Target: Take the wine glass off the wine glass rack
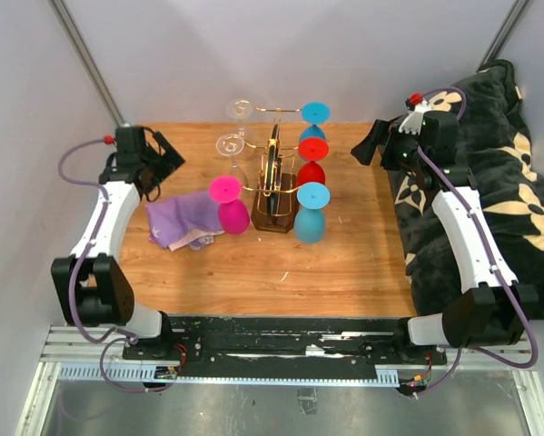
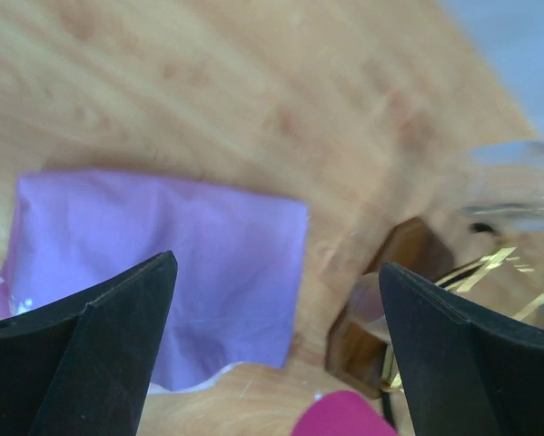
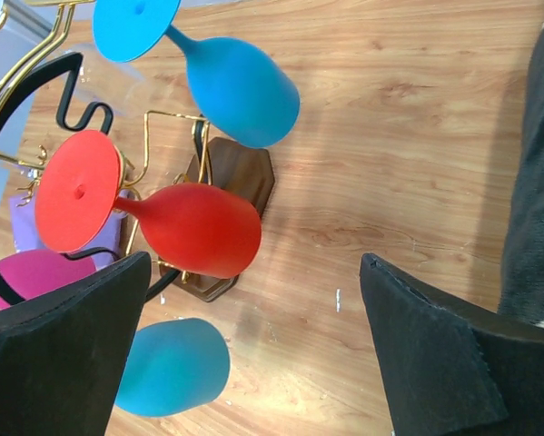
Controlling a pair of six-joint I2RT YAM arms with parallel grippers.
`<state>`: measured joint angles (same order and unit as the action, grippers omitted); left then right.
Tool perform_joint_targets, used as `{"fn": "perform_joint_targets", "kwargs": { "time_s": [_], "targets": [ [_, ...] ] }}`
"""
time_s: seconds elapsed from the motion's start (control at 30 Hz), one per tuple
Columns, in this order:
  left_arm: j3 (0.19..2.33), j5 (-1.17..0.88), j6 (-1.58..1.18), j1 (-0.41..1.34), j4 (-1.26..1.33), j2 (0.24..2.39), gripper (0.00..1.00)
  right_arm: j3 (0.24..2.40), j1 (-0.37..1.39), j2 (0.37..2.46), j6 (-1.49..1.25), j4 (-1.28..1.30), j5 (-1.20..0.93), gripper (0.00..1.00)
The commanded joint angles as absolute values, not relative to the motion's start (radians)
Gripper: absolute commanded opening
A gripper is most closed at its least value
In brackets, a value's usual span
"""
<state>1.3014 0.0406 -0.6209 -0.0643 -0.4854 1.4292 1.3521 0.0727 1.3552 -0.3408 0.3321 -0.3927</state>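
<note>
- Spanning the space beneath both arms, the wooden tabletop (image 1: 344, 263) carries everything except the blanket.
- A dark flowered blanket (image 1: 489, 182) lies bunched just beside the right end effector (image 1: 370, 145), on its outer side.
- The wine glass rack (image 1: 273, 177) stands upright between the two end effectors, well apart from each, with its brown base on the tabletop.
- A purple cloth (image 1: 182, 218) lies flat below and ahead of the left end effector (image 1: 170, 156), with one edge near the rack's base.
- Hanging foot-up from the gold hooks, a pink wine glass (image 1: 228, 204) and clear wine glasses (image 1: 231, 143) face the left end effector. Two blue wine glasses (image 1: 311, 213) and a red wine glass (image 1: 311, 171) face the right end effector.
- Both end effectors hover above the tabletop with their jaws spread wide, gripping nothing and touching neither rack nor glass.
</note>
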Motion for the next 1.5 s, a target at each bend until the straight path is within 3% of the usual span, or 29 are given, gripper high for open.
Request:
{"fn": "perform_joint_targets", "kwargs": {
  "time_s": [0.0, 0.17, 0.53, 0.73, 0.9, 1.2, 1.4, 1.47],
  "targets": [
    [1.101, -0.041, -0.676, -0.065, -0.431, 1.483, 1.00, 1.353, 0.085, 1.333, -0.321, 0.327, -0.468, 0.98],
    [0.993, -0.044, -0.695, -0.053, -0.396, 1.476, 1.00, 1.344, 0.086, 1.304, -0.267, 0.365, -0.420, 0.98],
    [1.084, 0.027, -0.669, 0.029, -0.531, 1.702, 1.00, 1.336, 0.086, 1.326, -0.261, 0.418, -0.351, 0.98],
    [1.090, 0.054, -0.721, -0.027, -0.506, 1.813, 1.00, 1.341, 0.086, 1.323, -0.245, 0.421, -0.341, 0.98],
    [1.246, 0.072, -0.755, -0.126, -0.542, 1.910, 1.00, 1.341, 0.085, 1.325, -0.234, 0.420, -0.335, 0.98],
    [1.718, 0.249, -0.761, -0.264, -0.727, 2.211, 1.00, 1.288, 0.086, 1.320, -0.285, 0.333, -0.362, 0.98],
    [1.835, 0.429, -0.755, -0.303, -0.779, 2.197, 1.00, 1.296, 0.081, 1.372, -0.337, 0.301, -0.333, 0.98],
    [1.811, 0.434, -0.748, -0.293, -0.757, 2.141, 1.00, 1.277, 0.060, 1.385, -0.422, 0.228, -0.412, 0.98]
  ]
}}
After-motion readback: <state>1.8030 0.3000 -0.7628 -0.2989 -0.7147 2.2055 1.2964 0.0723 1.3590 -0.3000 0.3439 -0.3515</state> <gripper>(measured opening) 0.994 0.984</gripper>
